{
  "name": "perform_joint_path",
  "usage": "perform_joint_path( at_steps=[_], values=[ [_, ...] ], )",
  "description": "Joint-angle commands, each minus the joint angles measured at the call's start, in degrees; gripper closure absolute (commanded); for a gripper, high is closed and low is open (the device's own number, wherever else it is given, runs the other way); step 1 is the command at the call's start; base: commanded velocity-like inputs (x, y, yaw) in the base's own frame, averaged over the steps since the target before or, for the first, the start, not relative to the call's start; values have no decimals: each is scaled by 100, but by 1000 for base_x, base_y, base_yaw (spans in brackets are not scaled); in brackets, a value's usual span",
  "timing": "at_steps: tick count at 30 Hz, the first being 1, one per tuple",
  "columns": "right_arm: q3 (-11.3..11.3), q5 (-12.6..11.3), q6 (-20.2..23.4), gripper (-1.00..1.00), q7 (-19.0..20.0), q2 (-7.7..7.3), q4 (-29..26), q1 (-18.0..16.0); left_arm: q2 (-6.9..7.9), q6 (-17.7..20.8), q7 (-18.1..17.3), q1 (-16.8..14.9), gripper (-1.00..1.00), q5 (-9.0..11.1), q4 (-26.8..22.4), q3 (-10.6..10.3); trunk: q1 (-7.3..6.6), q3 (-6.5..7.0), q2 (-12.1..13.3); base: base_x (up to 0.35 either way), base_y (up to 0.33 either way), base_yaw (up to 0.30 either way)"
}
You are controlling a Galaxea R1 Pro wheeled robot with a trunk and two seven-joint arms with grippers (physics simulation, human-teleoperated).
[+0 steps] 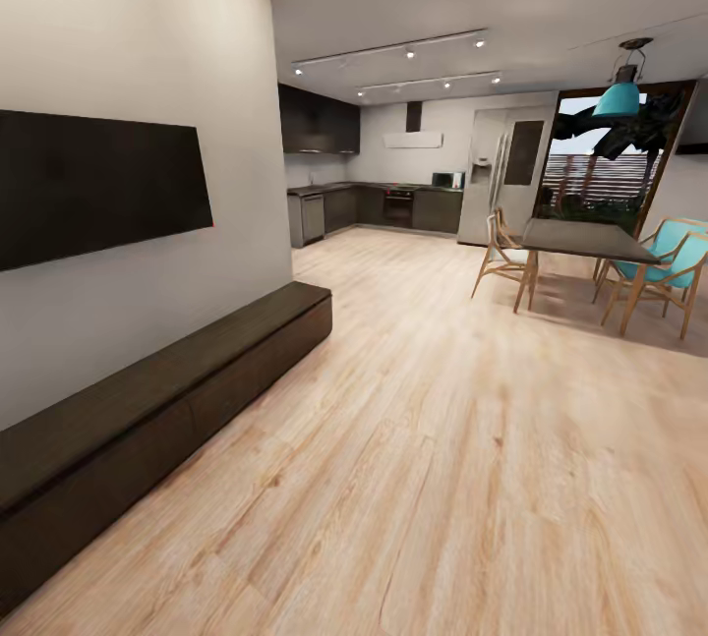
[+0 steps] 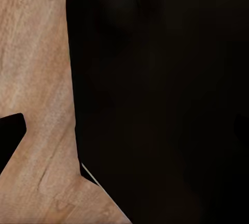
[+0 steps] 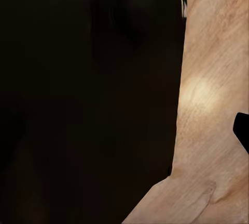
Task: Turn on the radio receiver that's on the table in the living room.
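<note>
Both wrist views show a dark robot body part; end effector states indiscernible

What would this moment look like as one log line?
phase: on the way | ahead: kitchen, dining table | left: TV, bench | radio: unseen

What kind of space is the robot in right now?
Looks like an open-plan home: a living area opening onto a kitchen and dining corner. Cues: the flat black wall-mounted TV above a long low dark-wood bench, the dark kitchen cabinets at the back, and a dark dining table with wooden chairs.
</note>
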Motion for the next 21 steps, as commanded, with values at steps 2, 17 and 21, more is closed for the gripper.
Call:
perform_joint_path(
  at_steps=[2,17,21],
  values=[
    [41,27,-54,-100,-4,5,-1,-18,-2,-62,12,2,-100,34,-65,37,1,1,1,0,0,0],
    [1,-1,-102,-100,-7,8,-1,-9,9,-53,15,8,-100,41,-219,30,1,1,1,0,0,-74],
    [-7,-8,-102,-100,-7,8,-1,-9,9,-54,13,8,-100,41,-219,32,1,1,1,0,0,-267]
  ],
)
